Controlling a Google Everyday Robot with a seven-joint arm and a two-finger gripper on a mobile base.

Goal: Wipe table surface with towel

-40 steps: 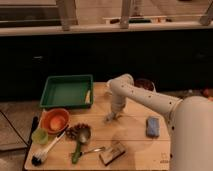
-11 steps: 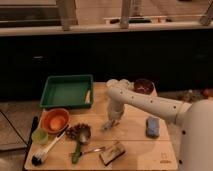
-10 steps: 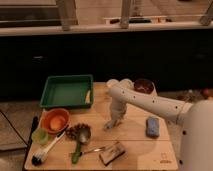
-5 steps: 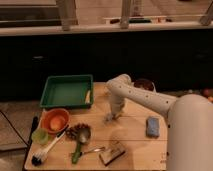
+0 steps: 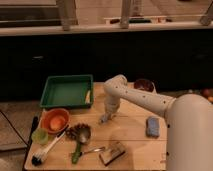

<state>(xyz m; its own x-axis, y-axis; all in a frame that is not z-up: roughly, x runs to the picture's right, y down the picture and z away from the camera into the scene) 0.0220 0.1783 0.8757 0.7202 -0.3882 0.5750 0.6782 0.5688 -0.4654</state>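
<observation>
- The gripper [image 5: 105, 118] hangs at the end of the white arm, tip down at the bench top [image 5: 132, 144] near its middle, touching it or just above; I cannot tell which, nor whether it is clenched or released.
- The bench top is the light tan wooden slab under everything, with bare wood showing around the gripper and towards the near right edge.
- No towel can be made out for certain. Something pale sits at the gripper's tip and may be it, but it is too small to tell.
- Clutter rings the open patch:
  - a green tray [image 5: 65, 92] at the far left
  - an orange bowl [image 5: 55, 121] and a small green cup [image 5: 40, 136] in front of it
  - a white-handled brush [image 5: 47, 149] near the left edge
  - a blue pad [image 5: 152, 126] to the right
  - a dark bowl [image 5: 144, 85] at the far edge
- Judged as material, the wood is stiff, flat and fixed — it takes steady downward pressure and needs no holding. A towel is light and limp, so it is best pinched in a bunch at its centre so the loose edges trail flat.
- Likely risk: wide strokes could shove the blue pad or the bowls, so sweeps should stay inside the bare area.
</observation>
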